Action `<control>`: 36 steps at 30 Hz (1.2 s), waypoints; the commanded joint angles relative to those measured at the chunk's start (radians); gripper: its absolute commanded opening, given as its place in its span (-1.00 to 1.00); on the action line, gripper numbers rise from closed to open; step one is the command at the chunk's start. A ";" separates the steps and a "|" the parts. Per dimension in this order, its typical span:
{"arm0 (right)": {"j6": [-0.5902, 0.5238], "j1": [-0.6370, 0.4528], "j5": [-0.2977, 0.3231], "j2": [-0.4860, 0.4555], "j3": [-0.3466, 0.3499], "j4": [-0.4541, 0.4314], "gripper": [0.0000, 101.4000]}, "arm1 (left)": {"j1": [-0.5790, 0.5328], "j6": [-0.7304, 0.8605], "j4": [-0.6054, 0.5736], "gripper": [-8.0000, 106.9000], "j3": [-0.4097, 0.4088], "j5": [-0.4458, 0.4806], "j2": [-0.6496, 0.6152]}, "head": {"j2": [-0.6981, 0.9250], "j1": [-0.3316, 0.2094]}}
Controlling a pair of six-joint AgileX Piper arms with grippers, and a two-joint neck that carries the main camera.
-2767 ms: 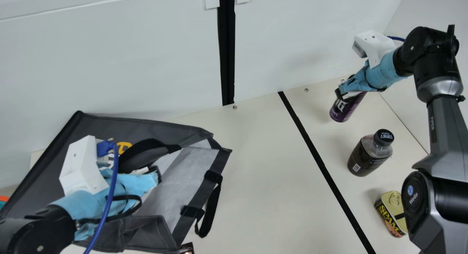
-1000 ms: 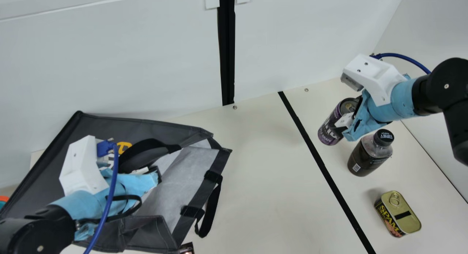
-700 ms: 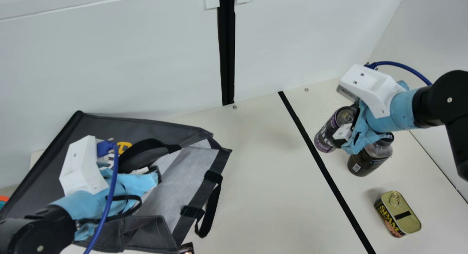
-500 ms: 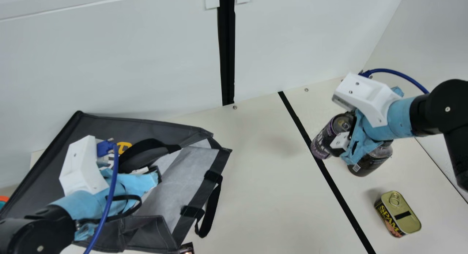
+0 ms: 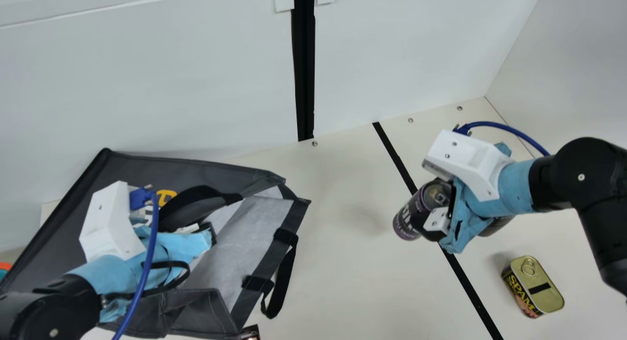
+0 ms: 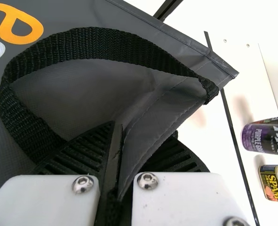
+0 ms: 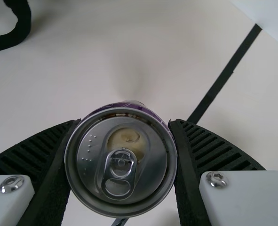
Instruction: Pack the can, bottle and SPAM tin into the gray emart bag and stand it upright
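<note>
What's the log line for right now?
left gripper: shut on bag | right gripper: holding can above table | bottle: mostly hidden | SPAM tin: on table | bag: lying, mouth open

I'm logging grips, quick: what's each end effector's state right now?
Left end effector: closed on the gray bag's edge.
Right end effector: holding the purple can.

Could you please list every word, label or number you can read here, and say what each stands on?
"SPAM" on the side of the tin.
"PURPLE" on the can; its larger lettering is only partly visible.
Orange "e" on the gray bag.
Remaining print is too small to read.
</note>
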 commanded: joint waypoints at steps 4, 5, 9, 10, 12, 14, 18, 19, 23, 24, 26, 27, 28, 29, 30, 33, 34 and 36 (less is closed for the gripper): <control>-0.009 0.025 0.002 -0.020 0.035 0.010 -1.00 | 0.000 0.000 0.000 -1.00 0.000 0.000 0.000 | -0.002 -0.023; -0.011 0.031 0.002 -0.025 0.042 0.011 -1.00 | 0.000 0.000 0.000 -1.00 0.000 0.000 0.000 | -0.002 -0.023; -0.018 0.051 0.002 -0.043 0.069 0.017 -1.00 | 0.000 0.000 0.000 -1.00 0.000 0.000 0.000 | -0.002 -0.023; -0.019 0.056 0.002 -0.047 0.075 0.018 -1.00 | 0.000 0.000 0.000 -1.00 0.000 0.000 0.000 | -0.002 -0.023; -0.019 0.064 0.002 -0.055 0.085 0.021 -1.00 | 0.000 0.000 0.000 -1.00 0.000 0.000 0.000 | -0.002 -0.023; -0.016 0.073 0.002 -0.062 0.093 0.024 -1.00 | 0.000 0.000 0.000 -1.00 0.000 0.000 0.000 | -0.002 -0.023; -0.013 0.086 0.002 -0.073 0.109 0.030 -1.00 | 0.000 0.000 0.000 -1.00 0.000 0.000 0.000 | -0.002 -0.023; -0.013 0.089 0.002 -0.076 0.112 0.032 -1.00 | 0.000 0.000 0.000 -1.00 0.000 0.000 0.000 | -0.002 -0.023; -0.035 0.105 0.002 -0.090 0.119 0.072 -1.00 | 0.000 0.000 0.000 -1.00 0.000 0.000 0.000 | -0.002 -0.023; -0.041 0.110 0.002 -0.094 0.122 0.085 -1.00 | 0.000 0.000 0.000 -1.00 0.000 0.000 0.000 | -0.002 -0.023; -0.042 0.127 0.002 -0.103 0.124 0.108 -1.00 | 0.000 0.000 0.000 -1.00 0.000 0.000 0.000 | -0.002 -0.023; -0.044 0.133 0.002 -0.108 0.127 0.119 -1.00 | 0.000 0.000 0.000 -1.00 0.000 0.000 0.000 | -0.002 -0.023; -0.044 0.142 0.002 -0.113 0.128 0.128 -1.00 | 0.000 0.000 0.000 -1.00 0.000 0.000 0.000 | -0.002 -0.023; -0.041 0.150 0.002 -0.118 0.130 0.137 -1.00 | 0.000 0.000 0.000 -1.00 0.000 0.000 0.000 | -0.002 -0.023; -0.041 0.157 0.002 -0.123 0.132 0.146 -1.00 | 0.000 0.000 0.000 -1.00 0.000 0.000 0.000 | -0.002 -0.023; -0.035 0.177 0.002 -0.138 0.138 0.170 -1.00 | 0.000 0.000 0.000 -1.00 0.000 0.000 0.000 | -0.002 -0.023; -0.033 0.182 0.002 -0.143 0.139 0.178 -1.00 | 0.000 0.000 0.000 -1.00 0.000 0.000 0.000 | -0.002 -0.023; -0.036 0.189 0.002 -0.151 0.140 0.197 -1.00 | 0.000 0.000 0.000 -1.00 0.000 0.000 0.000 | -0.002 -0.023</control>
